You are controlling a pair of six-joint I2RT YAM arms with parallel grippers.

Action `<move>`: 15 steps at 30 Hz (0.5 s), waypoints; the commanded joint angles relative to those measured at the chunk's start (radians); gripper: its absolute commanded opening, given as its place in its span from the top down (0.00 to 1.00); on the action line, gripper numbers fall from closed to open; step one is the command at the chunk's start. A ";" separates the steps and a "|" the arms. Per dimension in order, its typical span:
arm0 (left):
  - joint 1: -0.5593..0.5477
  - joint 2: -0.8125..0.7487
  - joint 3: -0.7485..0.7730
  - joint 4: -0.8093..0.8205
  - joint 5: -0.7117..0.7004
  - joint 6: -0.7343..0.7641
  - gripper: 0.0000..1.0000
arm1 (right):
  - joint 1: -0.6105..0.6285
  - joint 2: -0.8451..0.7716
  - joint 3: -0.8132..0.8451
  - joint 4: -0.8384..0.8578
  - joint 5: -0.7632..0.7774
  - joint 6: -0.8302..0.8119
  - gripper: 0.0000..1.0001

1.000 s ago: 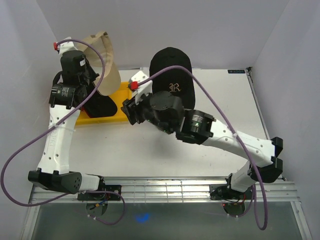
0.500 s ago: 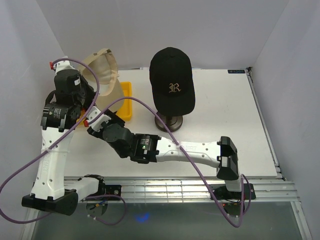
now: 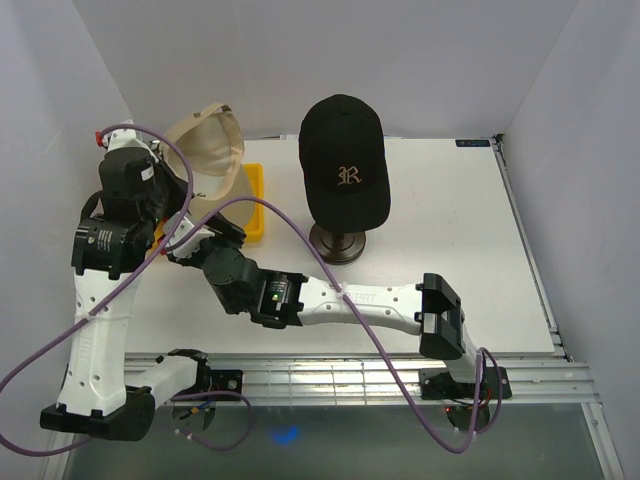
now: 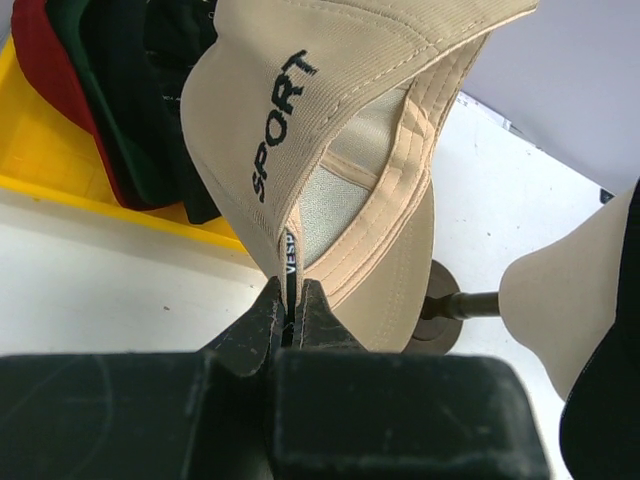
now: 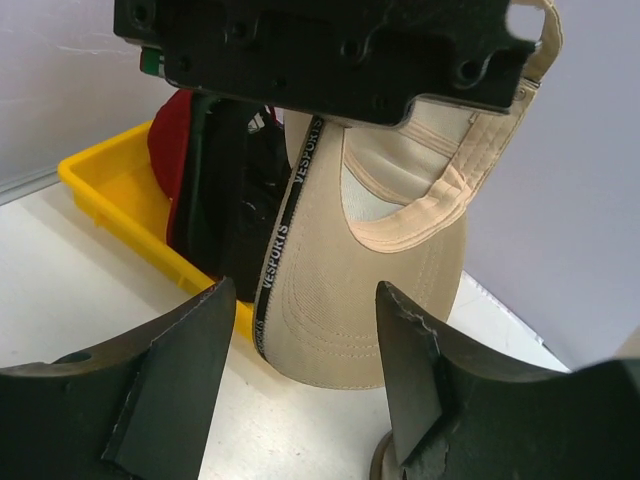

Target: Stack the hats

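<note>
Tan cap (image 4: 340, 110) hangs pinched in the tightly closed left claw (image 4: 291, 305).

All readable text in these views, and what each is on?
"SPORT": dark lettering on the outside of the tan cap.
"VESPORTS", repeated: black tape along the edge of that cap's brim; the left wrist view shows only "VESP".
"R": gold, on the front of the black cap on the mannequin head.
Dark label at the far edge of the table: too small to read.

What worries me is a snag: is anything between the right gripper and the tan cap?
Nothing visible. The open right gripper faces the tan cap, hanging from the left gripper; the yellow tray sits off to one side.
</note>
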 commanded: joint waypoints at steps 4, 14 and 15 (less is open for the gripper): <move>0.003 -0.031 0.048 0.006 0.065 -0.031 1.00 | -0.014 0.003 0.048 0.070 0.042 -0.048 0.35; 0.003 -0.052 0.046 0.017 0.107 -0.034 1.00 | -0.046 -0.019 0.051 0.040 0.024 -0.048 0.65; 0.003 -0.055 0.048 0.015 0.107 -0.033 1.00 | -0.046 -0.020 0.054 0.034 0.016 -0.039 0.70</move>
